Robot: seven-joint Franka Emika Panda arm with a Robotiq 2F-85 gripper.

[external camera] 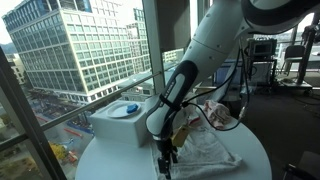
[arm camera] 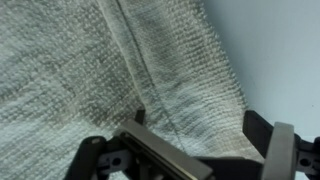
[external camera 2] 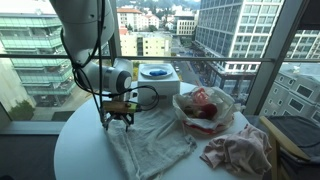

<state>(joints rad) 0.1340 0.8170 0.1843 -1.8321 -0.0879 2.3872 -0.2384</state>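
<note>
Your gripper (external camera 2: 120,122) hangs low over one edge of the pale towel (external camera 2: 152,140), which lies spread on the round white table (external camera 2: 80,150); in the wrist view its fingers (arm camera: 285,150) stand apart, straddling the towel's hem, and a white box (external camera 2: 203,108) sits just beside the cloth
</note>
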